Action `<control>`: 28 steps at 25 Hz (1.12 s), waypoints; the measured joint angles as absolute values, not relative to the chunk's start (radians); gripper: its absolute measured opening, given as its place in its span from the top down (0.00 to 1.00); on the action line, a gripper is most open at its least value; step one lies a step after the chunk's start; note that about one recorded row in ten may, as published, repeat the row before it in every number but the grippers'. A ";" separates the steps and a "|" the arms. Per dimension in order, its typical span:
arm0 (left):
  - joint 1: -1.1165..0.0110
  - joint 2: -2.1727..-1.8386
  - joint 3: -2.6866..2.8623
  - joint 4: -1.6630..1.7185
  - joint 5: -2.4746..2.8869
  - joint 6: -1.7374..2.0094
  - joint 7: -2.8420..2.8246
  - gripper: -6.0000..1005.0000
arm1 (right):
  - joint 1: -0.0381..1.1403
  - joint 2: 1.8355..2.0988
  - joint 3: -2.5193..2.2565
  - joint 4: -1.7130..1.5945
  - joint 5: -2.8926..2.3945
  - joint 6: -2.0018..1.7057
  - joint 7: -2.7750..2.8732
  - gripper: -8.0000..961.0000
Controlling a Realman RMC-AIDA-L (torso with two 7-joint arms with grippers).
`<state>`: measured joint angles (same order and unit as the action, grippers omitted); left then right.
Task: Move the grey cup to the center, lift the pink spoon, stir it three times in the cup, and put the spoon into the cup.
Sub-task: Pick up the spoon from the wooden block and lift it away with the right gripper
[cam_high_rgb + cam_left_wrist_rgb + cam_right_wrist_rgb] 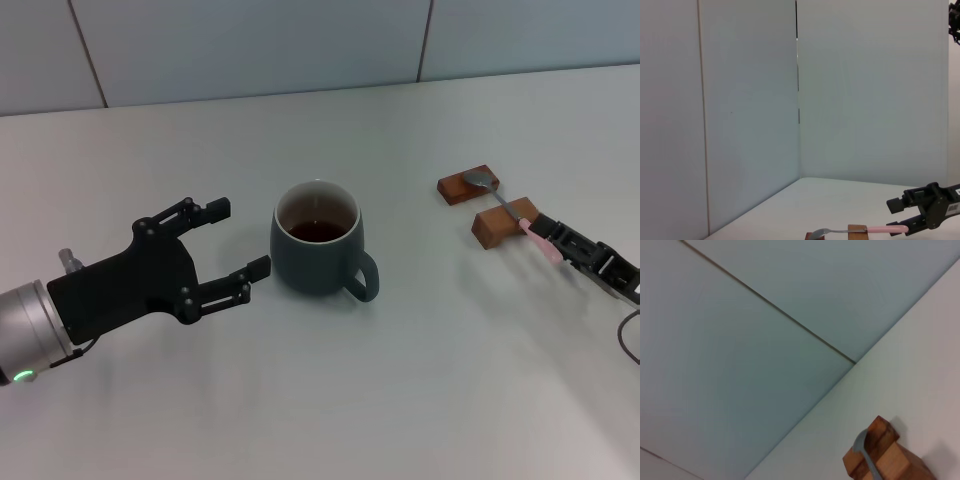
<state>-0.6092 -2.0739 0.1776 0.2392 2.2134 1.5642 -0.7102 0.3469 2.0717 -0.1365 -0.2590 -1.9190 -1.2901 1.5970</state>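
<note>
The grey cup [315, 255] stands at the middle of the table with dark brown liquid inside and its handle turned to the front right. My left gripper [237, 238] is open and empty just left of the cup, apart from it. The pink spoon [497, 200] lies across two wooden blocks at the right, its metal bowl on the far block. It also shows in the left wrist view [840, 231] and the right wrist view [865, 455]. My right gripper [548, 238] sits at the pink handle's end, jaws apart around it; the left wrist view [900, 216] shows it too.
The far wooden block [467, 186] and the near wooden block [505, 226] carry the spoon at the right. A pale panelled wall [250, 45] runs along the back of the white table [400, 400].
</note>
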 joint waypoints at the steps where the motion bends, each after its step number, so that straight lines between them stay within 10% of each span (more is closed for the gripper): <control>1: -0.608 -2.074 0.177 0.239 2.214 1.565 -0.710 0.16 | 0.351 2.070 -0.147 -0.258 -1.919 -1.279 1.614 0.20; 28: -0.607 -2.074 0.180 0.236 2.213 1.566 -0.701 0.16 | 0.356 2.067 -0.169 -0.258 -1.919 -1.262 1.637 0.54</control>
